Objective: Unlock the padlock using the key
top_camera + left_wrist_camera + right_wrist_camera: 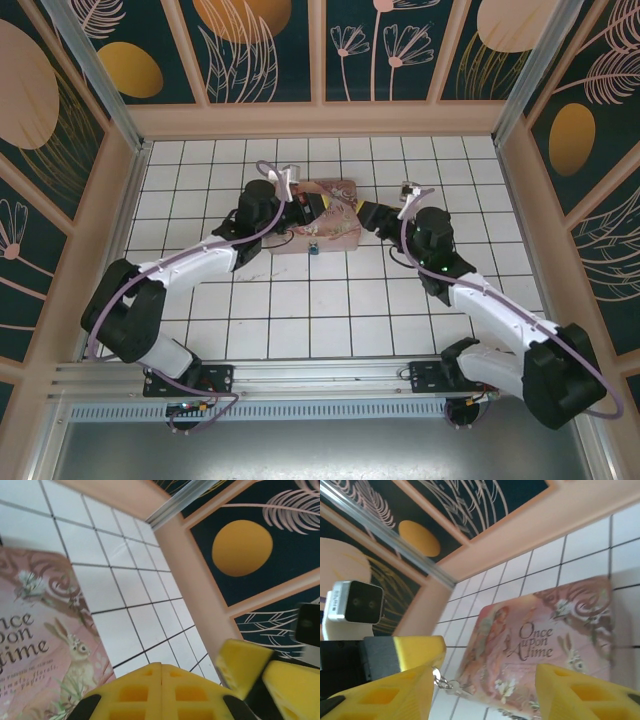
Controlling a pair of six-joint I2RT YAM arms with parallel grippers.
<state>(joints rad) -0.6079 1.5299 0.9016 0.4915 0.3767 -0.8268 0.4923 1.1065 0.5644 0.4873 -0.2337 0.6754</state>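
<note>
The padlock lies at the tin box's near edge; the box rests on the table.

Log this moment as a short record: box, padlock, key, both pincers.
tin box: pink, illustrated lid reading "Once upon a time", on the white tiles between the arms
padlock: blue, at the tin box's near edge, apart from both pincers
key: silvery, on a small ring, hanging by the yellow fingertips over the lid's edge; the left pincer holds it
left pincer: shut, fingers pressed together, above the tin box
right pincer: open, facing the lid
</note>
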